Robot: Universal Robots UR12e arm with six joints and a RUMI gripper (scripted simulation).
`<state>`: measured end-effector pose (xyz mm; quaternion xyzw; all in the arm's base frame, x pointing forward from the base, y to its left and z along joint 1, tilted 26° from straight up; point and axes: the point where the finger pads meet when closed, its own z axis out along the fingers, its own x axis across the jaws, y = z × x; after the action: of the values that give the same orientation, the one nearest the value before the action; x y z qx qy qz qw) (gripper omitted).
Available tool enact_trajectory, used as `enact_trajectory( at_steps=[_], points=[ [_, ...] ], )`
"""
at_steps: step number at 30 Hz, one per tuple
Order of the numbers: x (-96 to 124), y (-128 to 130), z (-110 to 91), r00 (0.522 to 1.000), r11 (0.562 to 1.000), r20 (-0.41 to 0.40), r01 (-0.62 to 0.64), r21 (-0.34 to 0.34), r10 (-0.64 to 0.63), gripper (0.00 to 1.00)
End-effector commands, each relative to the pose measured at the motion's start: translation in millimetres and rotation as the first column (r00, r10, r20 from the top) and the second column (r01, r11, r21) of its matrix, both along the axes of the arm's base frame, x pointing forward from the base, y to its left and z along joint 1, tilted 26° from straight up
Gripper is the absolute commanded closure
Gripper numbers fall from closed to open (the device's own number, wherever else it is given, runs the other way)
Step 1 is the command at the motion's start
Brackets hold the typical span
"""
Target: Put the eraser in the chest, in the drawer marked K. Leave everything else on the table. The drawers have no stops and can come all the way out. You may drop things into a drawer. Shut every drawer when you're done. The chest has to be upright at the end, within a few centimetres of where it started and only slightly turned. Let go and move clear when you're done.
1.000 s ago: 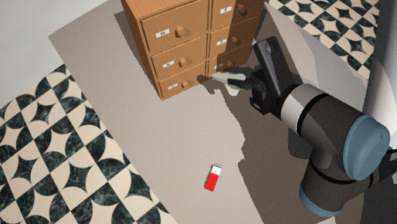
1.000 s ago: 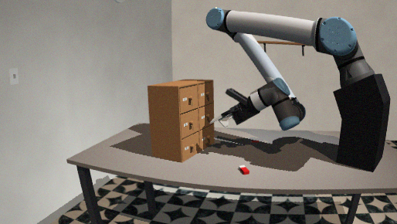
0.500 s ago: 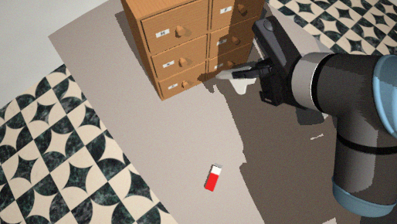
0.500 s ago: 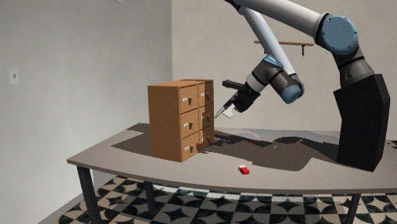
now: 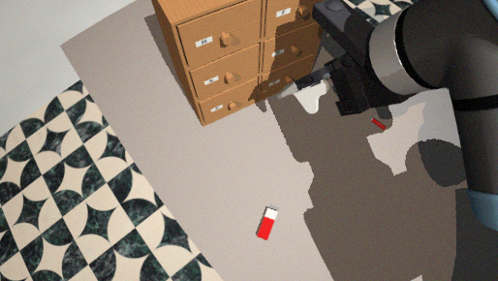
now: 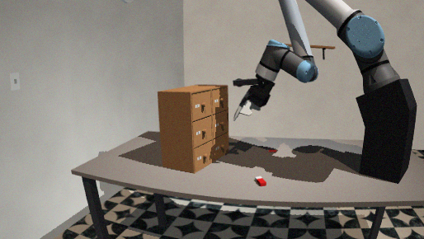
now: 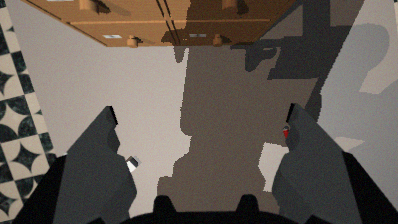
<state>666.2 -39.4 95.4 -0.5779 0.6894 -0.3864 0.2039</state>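
Chest (image 5: 172, 58) (image 6: 176, 128) (image 7: 150, 32) upright on the table (image 5: 208, 179) (image 6: 132, 177) (image 7: 85, 80), all visible drawers shut. Using it as the landmark, left to right in the top view:

Left of chest: checkered floor (image 5: 68, 179) (image 6: 231, 224) (image 7: 17, 117), past the table edge.

Chest front, left column: drawer K (image 5: 247, 63) (image 6: 208, 129) is the middle one, shut, knob facing out. Right column is mostly in shadow.

Out in front of chest, well apart from it: eraser (image 5: 266, 223) (image 6: 260, 181) (image 7: 132, 163), lying on the table, white end toward chest, red end away. Not in K.

Near chest front, right column side, raised over the table: gripper (image 5: 297, 103) (image 6: 241, 116) (image 7: 201, 106), fully open, nothing held. Eraser is lower than the fingers and farther out from chest; wrist view puts it at lower left, partly covered by a finger.

Right of chest front: small red item (image 5: 378, 124) (image 6: 272, 151) (image 7: 286, 132) on the table, type unclear. Wrist view has it right at the other finger's edge, mostly hidden.

Far right of chest: robot base (image 6: 389, 132), standing on the table.
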Motion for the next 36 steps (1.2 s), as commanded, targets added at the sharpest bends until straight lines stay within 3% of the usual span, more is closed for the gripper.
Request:
enact_trajectory(
  at_steps=[1, 14, 27, 36],
  points=[
    [-3.4, 1.7, 3.7, 0.994, 0.999, -0.104, 0.021, 0.028, -0.018, 0.00],
    [-24.1, 8.9, 14.5, 0.950, 0.995, -0.310, 0.068, 0.074, -0.042, 0.00],
    [-33.9, 12.5, 19.4, 0.909, 0.991, -0.413, 0.095, 0.094, -0.048, 0.00],
    [-37.1, 13.5, 21.4, 0.898, 0.990, -0.438, 0.102, 0.098, -0.050, 0.00]
  ],
)
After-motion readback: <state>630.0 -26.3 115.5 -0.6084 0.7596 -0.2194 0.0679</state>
